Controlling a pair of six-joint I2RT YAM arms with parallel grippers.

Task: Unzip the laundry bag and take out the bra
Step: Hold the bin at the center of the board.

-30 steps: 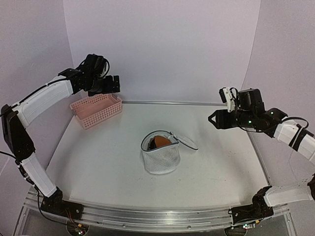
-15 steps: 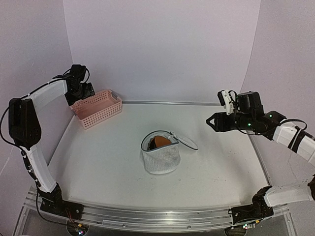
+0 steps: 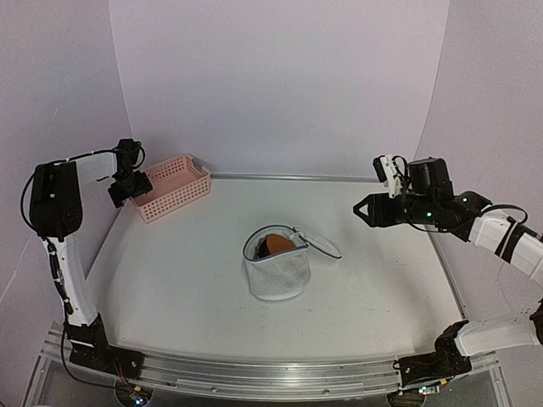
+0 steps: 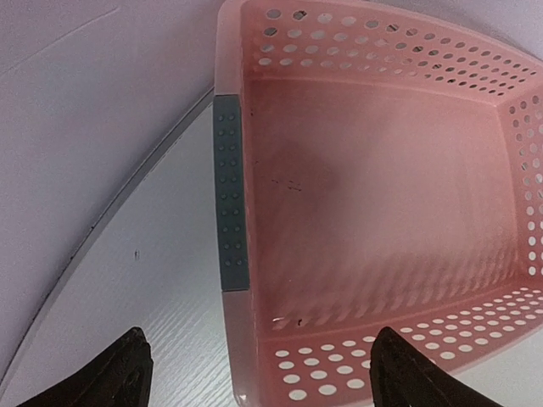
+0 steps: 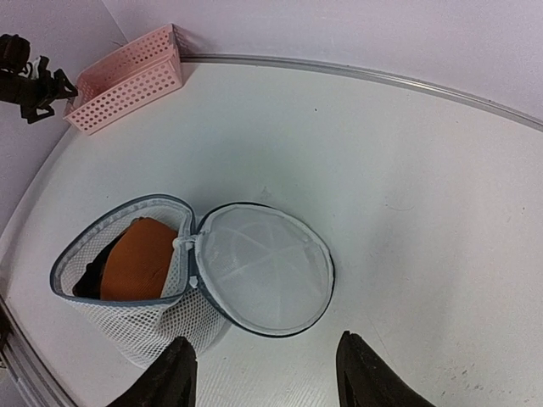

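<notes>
The white mesh laundry bag point(image 3: 277, 270) stands mid-table with its round lid point(image 3: 320, 245) unzipped and flopped open to the right; it also shows in the right wrist view point(image 5: 127, 314), lid point(image 5: 265, 267) hanging at a slant from the rim. An orange bra point(image 3: 276, 245) with a dark part lies inside the bag point(image 5: 136, 259). My right gripper point(image 3: 363, 210) is open and empty, held above the table to the right of the bag point(image 5: 265, 373). My left gripper point(image 3: 123, 191) is open and empty at the far left, over the pink basket's near-left corner point(image 4: 254, 373).
A pink plastic lattice basket point(image 3: 167, 188) with a grey handle strip point(image 4: 230, 191) stands at the back left, nothing in it point(image 4: 373, 195). The table's metal rim point(image 3: 288, 177) runs along the back wall. White walls close in on both sides.
My left gripper has swung left and down from above the basket's back to its near-left corner. My right gripper has drifted slightly left. The bag has not moved.
</notes>
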